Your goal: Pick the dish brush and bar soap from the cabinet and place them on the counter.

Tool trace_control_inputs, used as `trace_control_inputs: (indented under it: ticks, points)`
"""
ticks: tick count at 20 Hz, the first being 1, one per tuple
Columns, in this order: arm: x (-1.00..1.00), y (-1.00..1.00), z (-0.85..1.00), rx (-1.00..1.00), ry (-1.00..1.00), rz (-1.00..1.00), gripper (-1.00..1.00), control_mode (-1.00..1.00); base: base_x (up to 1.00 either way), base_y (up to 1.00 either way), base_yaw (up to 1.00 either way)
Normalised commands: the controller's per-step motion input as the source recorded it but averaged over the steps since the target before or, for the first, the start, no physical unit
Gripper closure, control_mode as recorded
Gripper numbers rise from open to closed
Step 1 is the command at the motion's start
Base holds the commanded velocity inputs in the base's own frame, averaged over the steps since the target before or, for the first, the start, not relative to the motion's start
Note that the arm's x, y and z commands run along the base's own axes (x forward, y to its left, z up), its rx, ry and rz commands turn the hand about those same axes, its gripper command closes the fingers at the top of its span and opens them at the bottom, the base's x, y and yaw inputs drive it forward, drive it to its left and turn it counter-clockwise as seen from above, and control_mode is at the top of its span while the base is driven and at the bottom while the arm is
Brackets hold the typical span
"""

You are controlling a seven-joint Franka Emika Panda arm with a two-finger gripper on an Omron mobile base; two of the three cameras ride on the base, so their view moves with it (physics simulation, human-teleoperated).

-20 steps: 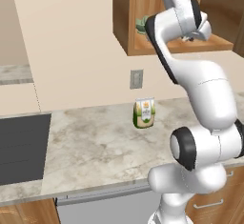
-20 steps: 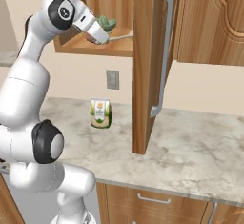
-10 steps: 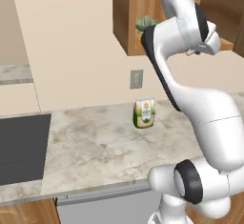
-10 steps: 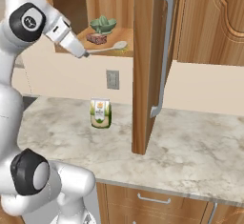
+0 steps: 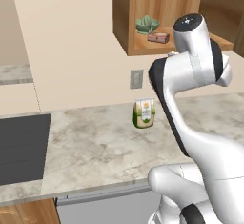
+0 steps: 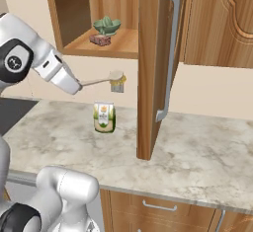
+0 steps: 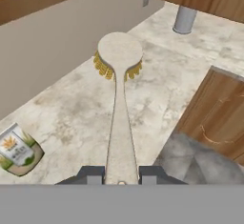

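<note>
Gripper: jaws clamped on the end of the dish brush's handle, one dark finger tip on each side of it, seen in the hand view; in the right base view the hand hangs in the air above the counter, below the cabinet's bottom shelf.
Dish brush: held clear of the counter, handle running straight out from the fingers, round cream head at the far end with yellow bristles showing under its rim; in the right base view it points toward the open door and its head is above the packet.
Bar soap: reddish-brown block lying on the cabinet's bottom shelf near its front edge, just in front of the green leafy item; also seen in the left base view.
Green leafy item: on the same shelf, behind the soap and touching or nearly touching it.
Cabinet: open, its door swung out edge-on over the counter, long metal bar handle on it.
Counter: beige-grey marbled stone; the packet stands on it near the back wall.
Green-and-orange packet: upright, below the wall outlet in the left base view.
Cooktop: dark and flat, set in the counter's left end.
</note>
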Motion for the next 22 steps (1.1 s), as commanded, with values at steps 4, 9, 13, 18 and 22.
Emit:
trace_control_inputs:
  ticks: [4,9,13,18,22]
  points:
    - [0.05,-0.24,-0.94,0.02,0.05,0.06,1.0,-1.0,0.0,0.0,0.0]
    - [0.21,-0.4,-1.0,0.03,0.11,0.06,1.0,-1.0,0.0,0.0,0.0]
    - [0.64,-0.58,-0.92,0.03,0.22,0.11,1.0,-1.0,0.0,0.0,0.0]
    - [0.71,-0.33,-0.98,-0.02,0.12,0.12,1.0,-1.0,0.0,0.0,0.0]
    - [0.48,-0.05,-1.0,-0.14,-0.03,0.05,1.0,-1.0,0.0,0.0,0.0]
